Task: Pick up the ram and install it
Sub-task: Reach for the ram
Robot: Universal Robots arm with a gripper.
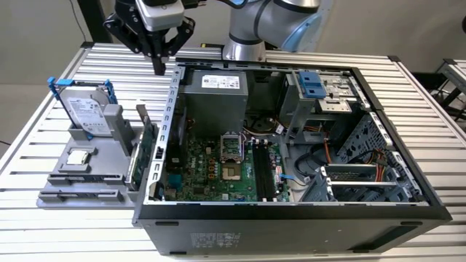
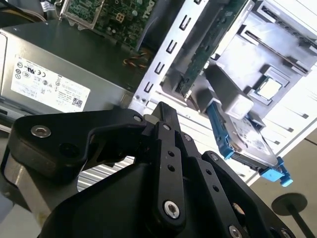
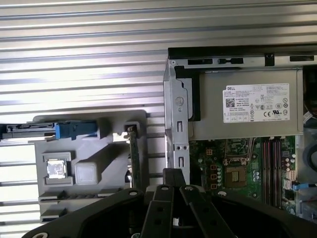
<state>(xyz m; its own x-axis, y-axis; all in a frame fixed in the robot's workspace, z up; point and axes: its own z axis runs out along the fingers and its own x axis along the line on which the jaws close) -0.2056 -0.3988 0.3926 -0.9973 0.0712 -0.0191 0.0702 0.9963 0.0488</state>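
Observation:
The ram (image 1: 84, 177) is a thin dark-green stick standing on edge in a slot at the front of the grey holder (image 1: 54, 199), left of the case in the exterior view. A second similar stick (image 1: 78, 192) lies in the slot just in front of it. My gripper (image 1: 159, 70) hangs high above the table behind the holder, near the case's back left corner, fingers shut with nothing between them. Its black fingers meet at the tip in both wrist views (image 2: 166, 111) (image 3: 173, 174). The black memory slots (image 1: 262, 170) on the motherboard (image 1: 207, 174) stand bare.
The holder also carries a silver hard drive in a blue frame (image 1: 87, 112), a small processor chip (image 1: 76, 157) and an upright green expansion card (image 1: 145, 150). The open computer case (image 1: 291, 210) holds a grey power supply (image 1: 215, 101) and cables. Slatted metal table (image 1: 43, 234) all around.

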